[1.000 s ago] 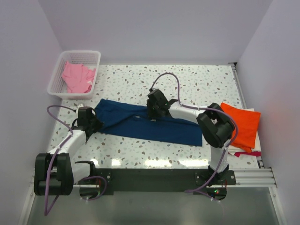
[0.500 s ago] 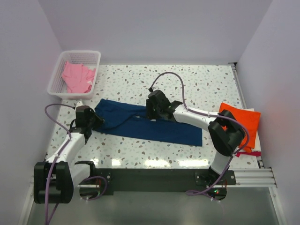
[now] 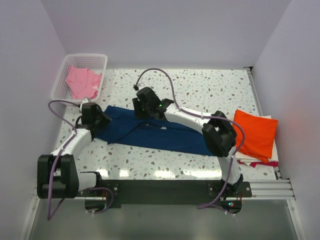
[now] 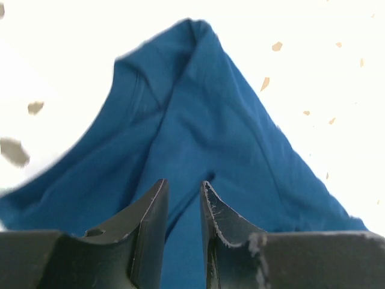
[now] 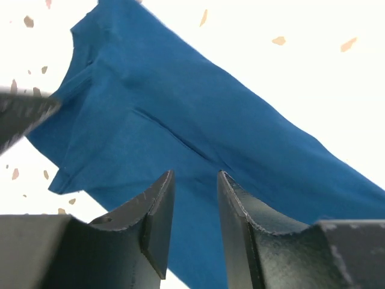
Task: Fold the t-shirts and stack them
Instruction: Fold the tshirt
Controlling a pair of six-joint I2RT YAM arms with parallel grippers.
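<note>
Across the middle of the speckled surface [image 3: 215, 90] lies the navy blue t-shirt [image 3: 170, 137], folded into a long band that slants, its left end farther from the arms' bases than its right

At that left end the left arm [image 3: 75, 145] reaches in. Its wrist camera shows the left fingers [image 4: 150, 229] hanging just over the cloth, a narrow gap between them and nothing pinched. Beyond their tips the navy fabric narrows into a wedge, and a seam runs up from near the gap toward a bunched corner at the far end, with bare surface on both sides

The right arm [image 3: 185, 117] stretches over the band to its far edge, left of the middle. The right fingers [image 5: 156, 223] are also slightly parted and grip nothing. The shirt lies under and beyond them, with a crease running diagonally away from the gap. The shirt's edge shows to the left of the fingers, with bare surface beside it

Well apart from both pairs of fingers, the orange t-shirt [image 3: 256, 131] sits folded into a neat square at the right side of the surface. The pink t-shirt [image 3: 82, 82] lies crumpled in the white lattice basket [image 3: 85, 56] at the far left corner, near the left arm's wrist but not touching it
</note>
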